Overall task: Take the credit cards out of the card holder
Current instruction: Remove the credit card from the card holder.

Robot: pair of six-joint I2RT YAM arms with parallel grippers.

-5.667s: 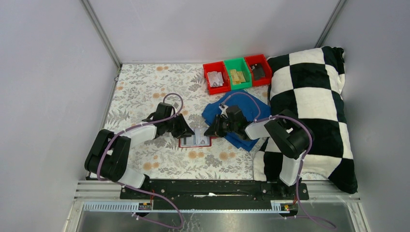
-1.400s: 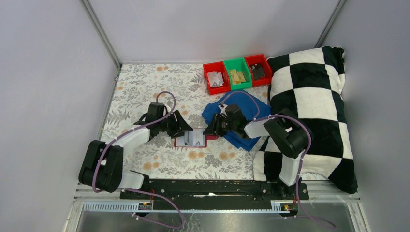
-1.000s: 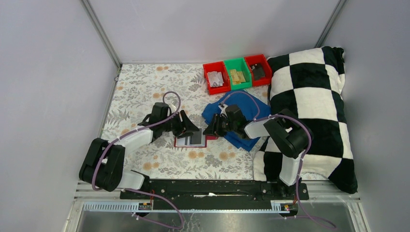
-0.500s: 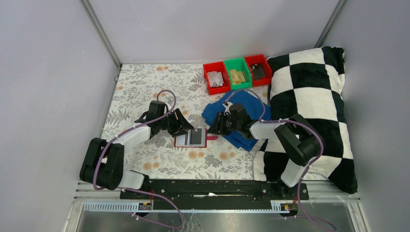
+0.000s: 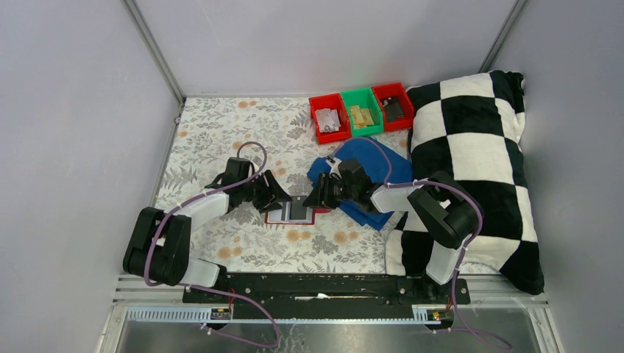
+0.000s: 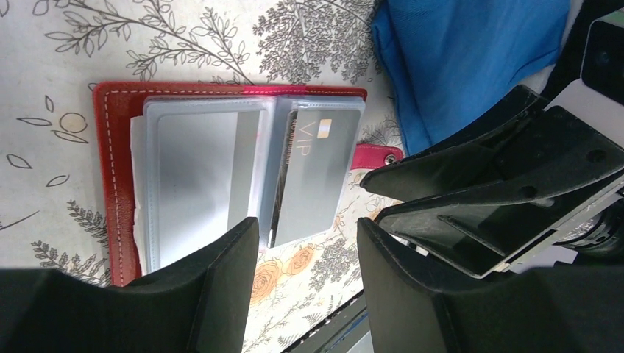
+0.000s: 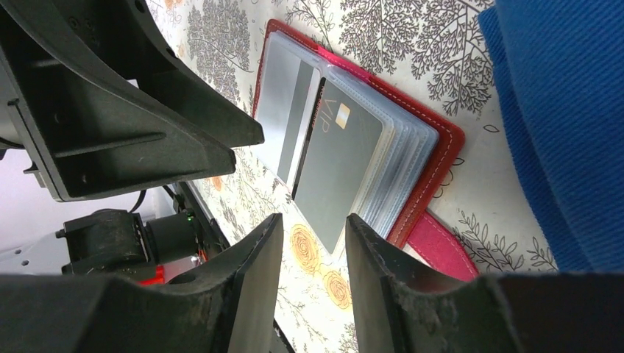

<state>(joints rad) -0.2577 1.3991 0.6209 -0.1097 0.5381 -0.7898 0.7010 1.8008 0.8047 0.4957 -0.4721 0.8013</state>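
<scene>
While the card holder (image 6: 206, 176) lies open on the table (image 5: 221, 140) with its dark grey card (image 6: 309, 176) still in its clear sleeve, the left gripper (image 6: 305, 232) at its nine o'clock and right gripper (image 7: 314, 220) at three, both half-spread and empty, risk dragging the unpinned holder.

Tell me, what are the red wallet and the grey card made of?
The wallet looks like red leather or fake leather: matte, pale stitching along its edge. The grey card looks like smooth plastic: thin, slightly shiny, gold letters printed on it.
</scene>
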